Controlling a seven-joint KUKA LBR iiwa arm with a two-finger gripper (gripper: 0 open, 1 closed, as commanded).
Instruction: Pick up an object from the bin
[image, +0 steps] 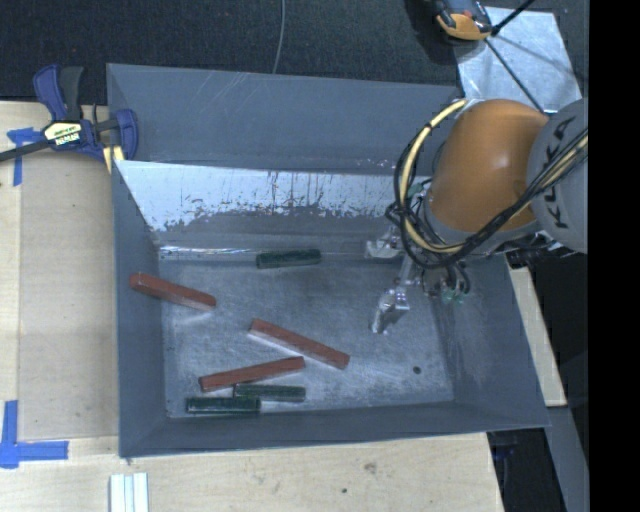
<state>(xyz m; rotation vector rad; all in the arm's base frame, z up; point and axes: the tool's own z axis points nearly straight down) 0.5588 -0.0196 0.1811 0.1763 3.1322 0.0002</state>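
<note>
Down at the near wall of your bin (300, 432) there are two dark green bars. The front green bar (222, 405) lies flat along the wall, and the second green bar (270, 393) sits just behind it to the right, touching it or very nearly.

Right behind that pair is the near red-brown bar (251, 374), slightly tilted. Its right end comes close to the middle red-brown bar (298, 343), which lies on a diagonal across the centre of the floor.

Further back on the left, well apart from the others, is the left red-brown bar (172, 291). The back green bar (289, 258) is up against the foot of the far wall.

So your count is three red-brown bars and three dark green ones, six loose things in all, every one but the left red-brown bar lying flat.

Now the arm. It comes in from the right over the far right part of the bin, with the orange cover (485, 165) bulging above the rim and yellow and black cables (410, 195) looped round it. The gripper (385, 280) points down toward the floor on the right side.

As far as you can make out, its two metal fingertips (388, 312) are spread apart, with bare floor between them, so it's open and gripping nothing.

The closest things to it are the middle red-brown bar, off to its near left, and the back green bar, off to its far left. It isn't touching either one.
</note>
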